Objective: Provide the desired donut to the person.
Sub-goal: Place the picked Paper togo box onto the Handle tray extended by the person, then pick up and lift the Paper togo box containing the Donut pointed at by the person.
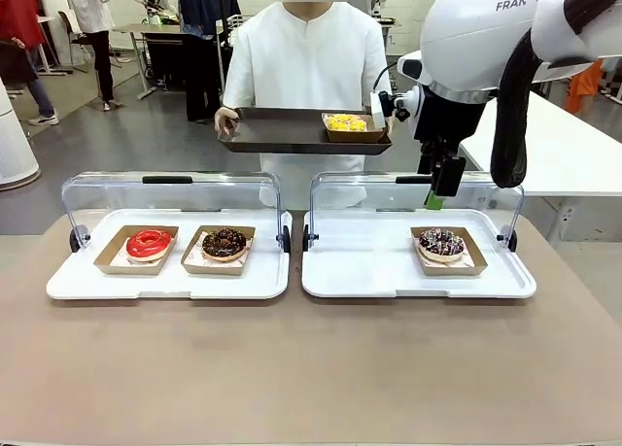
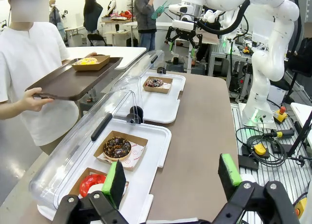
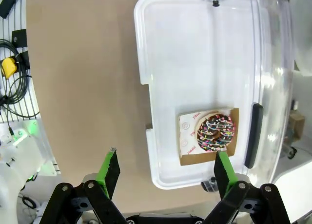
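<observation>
Four donuts (image 1: 149, 243), two cases (image 1: 165, 289), one tray (image 1: 277, 135)

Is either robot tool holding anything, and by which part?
Neither: left tool and right tool are open, empty. The person grips the tray by its sides.

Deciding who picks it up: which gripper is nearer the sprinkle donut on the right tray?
Right. The right gripper hovers above the sprinkle donut; the left gripper is farther away, off to the other tray's side.
</observation>
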`<state>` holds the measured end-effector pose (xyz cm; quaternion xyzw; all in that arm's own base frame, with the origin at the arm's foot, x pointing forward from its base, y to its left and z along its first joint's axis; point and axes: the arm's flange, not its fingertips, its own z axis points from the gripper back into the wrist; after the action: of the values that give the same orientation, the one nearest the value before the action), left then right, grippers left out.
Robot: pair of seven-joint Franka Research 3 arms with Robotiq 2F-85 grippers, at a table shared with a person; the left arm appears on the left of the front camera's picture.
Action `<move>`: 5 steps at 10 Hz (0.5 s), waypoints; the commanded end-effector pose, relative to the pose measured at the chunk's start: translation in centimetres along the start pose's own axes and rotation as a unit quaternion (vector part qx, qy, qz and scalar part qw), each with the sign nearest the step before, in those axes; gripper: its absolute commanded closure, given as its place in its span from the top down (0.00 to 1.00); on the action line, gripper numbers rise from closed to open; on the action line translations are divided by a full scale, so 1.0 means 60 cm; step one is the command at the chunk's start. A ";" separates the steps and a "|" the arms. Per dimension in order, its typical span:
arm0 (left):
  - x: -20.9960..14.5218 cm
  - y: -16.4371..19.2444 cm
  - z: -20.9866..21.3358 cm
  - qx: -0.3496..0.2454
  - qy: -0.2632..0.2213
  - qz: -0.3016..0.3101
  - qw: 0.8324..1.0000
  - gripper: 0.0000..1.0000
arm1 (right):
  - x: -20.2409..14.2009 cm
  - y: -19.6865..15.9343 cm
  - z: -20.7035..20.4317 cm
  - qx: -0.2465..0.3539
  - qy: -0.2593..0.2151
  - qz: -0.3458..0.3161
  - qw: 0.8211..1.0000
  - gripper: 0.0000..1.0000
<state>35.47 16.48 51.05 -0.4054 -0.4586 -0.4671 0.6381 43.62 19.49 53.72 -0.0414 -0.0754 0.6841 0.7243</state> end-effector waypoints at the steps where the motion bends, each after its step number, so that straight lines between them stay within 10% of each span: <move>1: 0.002 -0.003 0.003 -0.001 -0.003 -0.002 1.000 1.00 | -0.002 0.001 0.003 0.000 0.001 -0.001 1.000 1.00; 5: 0.002 -0.003 0.003 -0.001 -0.003 -0.002 1.000 1.00 | -0.002 0.001 0.003 0.000 0.001 -0.001 1.000 1.00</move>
<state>35.47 16.48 51.05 -0.4054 -0.4586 -0.4671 0.6381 43.62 19.47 53.72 -0.0414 -0.0755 0.6841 0.7243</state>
